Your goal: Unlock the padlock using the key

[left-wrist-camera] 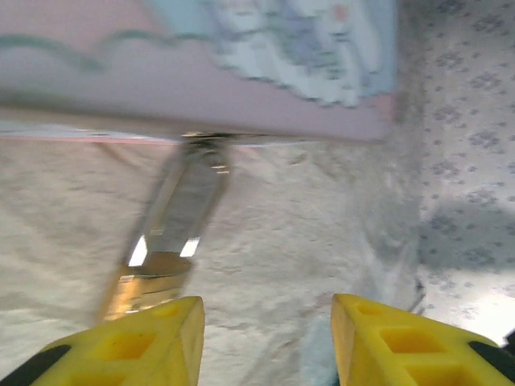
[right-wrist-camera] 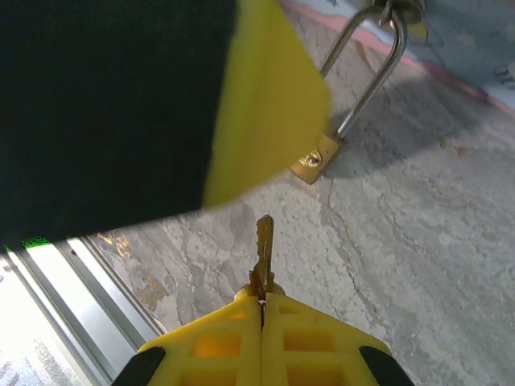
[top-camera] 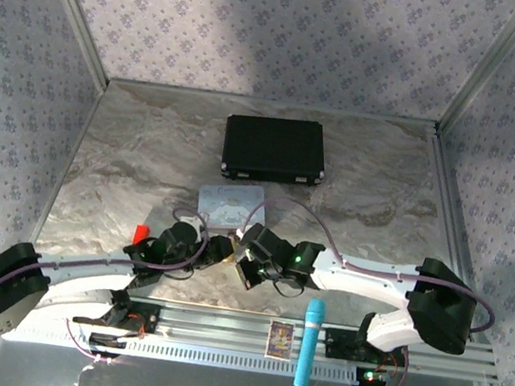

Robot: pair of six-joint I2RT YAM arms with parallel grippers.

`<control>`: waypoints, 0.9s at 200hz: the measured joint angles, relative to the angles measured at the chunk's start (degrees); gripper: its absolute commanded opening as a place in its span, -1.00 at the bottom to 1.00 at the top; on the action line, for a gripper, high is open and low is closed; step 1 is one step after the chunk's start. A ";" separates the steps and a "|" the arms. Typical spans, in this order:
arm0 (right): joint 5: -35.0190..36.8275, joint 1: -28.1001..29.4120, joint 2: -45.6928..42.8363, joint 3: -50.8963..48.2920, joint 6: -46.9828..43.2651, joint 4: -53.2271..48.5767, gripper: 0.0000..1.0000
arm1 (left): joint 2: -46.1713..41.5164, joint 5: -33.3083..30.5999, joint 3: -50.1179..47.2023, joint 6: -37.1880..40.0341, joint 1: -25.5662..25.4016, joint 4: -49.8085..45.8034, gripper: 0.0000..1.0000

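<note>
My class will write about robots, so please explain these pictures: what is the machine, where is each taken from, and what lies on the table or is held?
A left arm and a right arm are bolted at the near edge of a table. One picture looks down from above; the others come from a camera on each wrist. On it lie a black case, a pastel tin and a red thing. The right gripper pinches a key, short of a brass padlock by the tin. The left gripper is open beside it.
</note>
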 measured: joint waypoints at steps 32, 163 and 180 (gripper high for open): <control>0.09 -0.48 -0.09 0.39 -0.37 1.29 -1.00 | 0.04 0.26 1.25 -1.33 -0.35 2.08 -0.43; 0.76 -2.43 -2.91 -1.77 -0.13 8.76 -0.04 | 1.05 -0.13 1.70 -5.01 -0.76 3.15 -1.00; -0.04 -4.61 -4.42 -4.81 0.17 11.65 0.43 | 0.00 -0.94 1.70 -4.90 -0.74 2.49 -1.00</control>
